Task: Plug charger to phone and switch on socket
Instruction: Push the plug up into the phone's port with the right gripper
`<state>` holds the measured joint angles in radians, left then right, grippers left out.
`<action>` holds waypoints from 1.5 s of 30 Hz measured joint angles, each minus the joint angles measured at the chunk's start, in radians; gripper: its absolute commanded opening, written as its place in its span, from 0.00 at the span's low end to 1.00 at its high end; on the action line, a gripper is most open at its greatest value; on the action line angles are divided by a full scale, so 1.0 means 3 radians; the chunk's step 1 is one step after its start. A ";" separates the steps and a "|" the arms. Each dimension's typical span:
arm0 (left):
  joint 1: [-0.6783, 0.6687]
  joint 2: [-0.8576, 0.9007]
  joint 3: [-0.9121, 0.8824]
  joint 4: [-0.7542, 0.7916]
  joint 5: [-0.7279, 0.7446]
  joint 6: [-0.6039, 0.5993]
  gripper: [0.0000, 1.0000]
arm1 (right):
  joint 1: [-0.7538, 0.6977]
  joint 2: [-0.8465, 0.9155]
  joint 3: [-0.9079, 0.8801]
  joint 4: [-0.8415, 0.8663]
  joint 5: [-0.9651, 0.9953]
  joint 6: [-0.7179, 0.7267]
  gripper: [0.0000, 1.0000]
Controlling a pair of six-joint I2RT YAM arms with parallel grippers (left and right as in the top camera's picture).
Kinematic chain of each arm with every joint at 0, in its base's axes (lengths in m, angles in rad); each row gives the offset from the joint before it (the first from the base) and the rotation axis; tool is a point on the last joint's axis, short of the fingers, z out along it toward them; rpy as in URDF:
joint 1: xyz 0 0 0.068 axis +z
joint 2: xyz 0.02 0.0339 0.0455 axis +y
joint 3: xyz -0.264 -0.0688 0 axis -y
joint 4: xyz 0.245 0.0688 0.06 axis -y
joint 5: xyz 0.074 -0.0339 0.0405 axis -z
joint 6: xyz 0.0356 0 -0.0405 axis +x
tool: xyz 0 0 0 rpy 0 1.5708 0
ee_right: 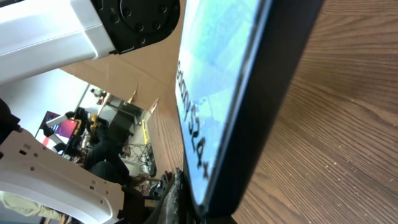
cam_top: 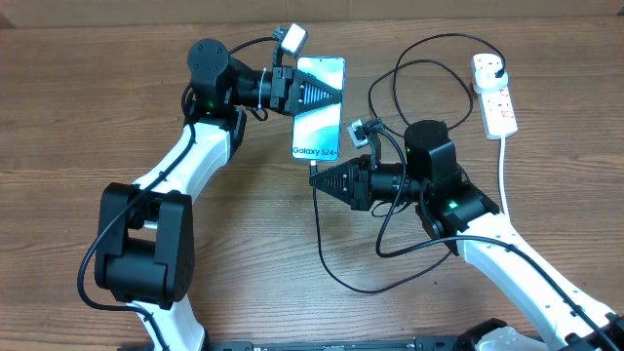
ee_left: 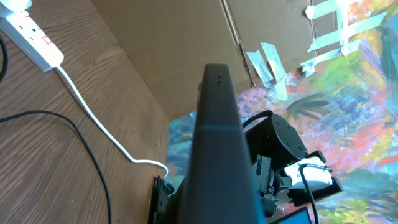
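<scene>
While the left end effector [cam_top: 330, 95] is clamped on it over the table [cam_top: 117, 117], the phone [cam_top: 317, 132] reads "Galaxy S24+" along one short edge. Right end effector [cam_top: 317, 180]: pinched on the charger [cam_top: 318, 224] tip, at that edge. Socket [cam_top: 495, 96]: white, far right, well apart.

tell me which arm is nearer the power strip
Right. The right arm sits close beside the power strip; the left arm is across the table, beyond the phone.

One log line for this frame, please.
left gripper: shut on phone | right gripper: holds charger at phone's lower edge | socket: no gripper near
</scene>
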<state>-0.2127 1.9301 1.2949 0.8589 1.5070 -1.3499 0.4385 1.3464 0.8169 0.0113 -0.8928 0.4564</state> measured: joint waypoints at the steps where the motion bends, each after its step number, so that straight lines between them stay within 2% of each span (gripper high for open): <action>1: 0.0000 0.0000 0.0000 0.0000 -0.0001 0.0001 0.04 | 0.0000 0.0001 0.0000 0.0009 -0.0004 0.0010 0.04; 45: -0.0095 0.0000 0.0000 0.0001 -0.0098 0.0078 0.04 | -0.0132 0.0001 -0.0018 0.0057 -0.0120 0.0210 0.04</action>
<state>-0.2413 1.9301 1.2949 0.8593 1.4776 -1.3266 0.3988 1.3468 0.8116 0.0284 -0.9287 0.5194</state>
